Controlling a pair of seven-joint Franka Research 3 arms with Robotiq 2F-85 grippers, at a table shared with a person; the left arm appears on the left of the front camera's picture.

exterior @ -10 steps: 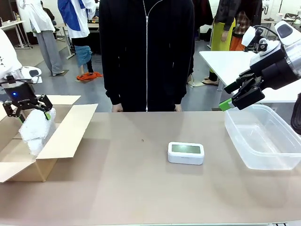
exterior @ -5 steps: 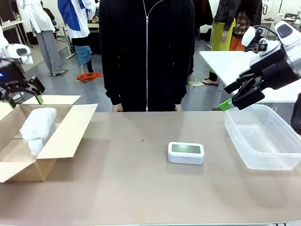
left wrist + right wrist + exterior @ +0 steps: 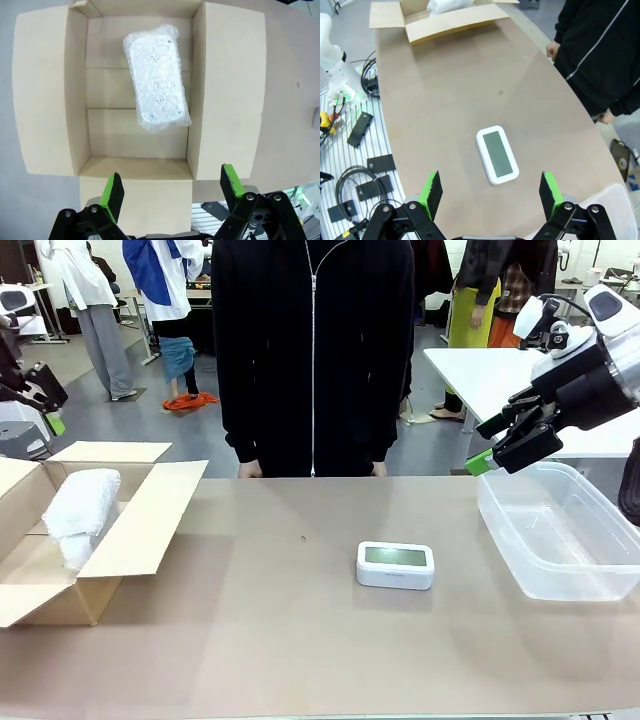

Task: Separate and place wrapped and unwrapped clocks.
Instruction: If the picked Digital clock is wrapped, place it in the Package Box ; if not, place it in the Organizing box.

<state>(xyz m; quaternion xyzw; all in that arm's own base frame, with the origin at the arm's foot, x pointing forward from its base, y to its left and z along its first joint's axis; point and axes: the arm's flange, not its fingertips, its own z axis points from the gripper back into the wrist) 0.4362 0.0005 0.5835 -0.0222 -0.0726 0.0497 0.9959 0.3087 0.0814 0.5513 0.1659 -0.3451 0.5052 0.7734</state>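
Left claw (image 3: 171,189) lifted clear of wrapped clock (image 3: 157,77) in cardboard box (image 3: 45,100); spread, empty. Right claw (image 3: 490,192) spread too. Next, likely: bare digital clock (image 3: 395,565) into plastic tub (image 3: 600,580).

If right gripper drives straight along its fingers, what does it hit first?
Probably the white digital clock, screen-up on the table, framed between the fingers of the open right gripper in its wrist view. Nothing in between; depth unclear, so it might meet bare table beside it.

Bright, even indoor light, sharp focus. The bare clock (image 3: 395,565) casts a faint shadow toward 6 o'clock. Wrist views bow at edges.
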